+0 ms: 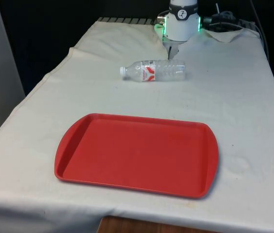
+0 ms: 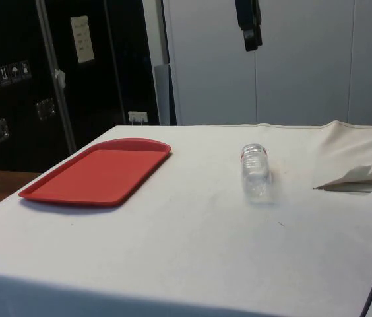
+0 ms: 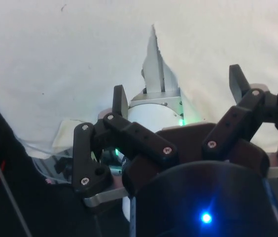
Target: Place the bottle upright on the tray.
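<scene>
Bottle (image 1: 153, 70) lies on its side on the white cloth (image 1: 244, 97), cap toward the front view's left, at about twelve o'clock from the red tray (image 1: 137, 154) and well apart from it. The tray holds nothing. The gripper (image 3: 178, 94) hangs high above the table near the bottle's base end, seen in the side view (image 2: 248, 30) well above the bottle (image 2: 257, 173); its fingers stand spread apart with nothing between them. By my judgement nothing of the task is done: descending, grasping, carrying, turning the bottle upright and setting it down all remain.
</scene>
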Robot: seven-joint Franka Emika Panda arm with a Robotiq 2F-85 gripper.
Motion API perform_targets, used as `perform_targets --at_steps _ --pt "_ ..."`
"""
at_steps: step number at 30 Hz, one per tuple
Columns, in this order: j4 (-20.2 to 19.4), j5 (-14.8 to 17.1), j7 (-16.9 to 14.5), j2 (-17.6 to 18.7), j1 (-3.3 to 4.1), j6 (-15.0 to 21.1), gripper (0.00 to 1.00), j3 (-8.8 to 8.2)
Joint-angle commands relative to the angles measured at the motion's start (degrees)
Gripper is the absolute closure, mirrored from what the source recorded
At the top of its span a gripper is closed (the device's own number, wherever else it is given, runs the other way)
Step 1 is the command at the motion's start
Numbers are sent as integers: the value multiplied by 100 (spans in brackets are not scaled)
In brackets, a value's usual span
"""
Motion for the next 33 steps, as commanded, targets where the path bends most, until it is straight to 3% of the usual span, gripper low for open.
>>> perform_targets --at_steps 1,6,13,33 --pt "-63 -69 0 -11 -17 86 0 6" --pt "-160 -115 -6 0 0 143 0 -23" --pt "-584 -229 -74 -92 -17 688 0 -126" --pt "-602 -201 -74 -46 -6 773 0 -149"
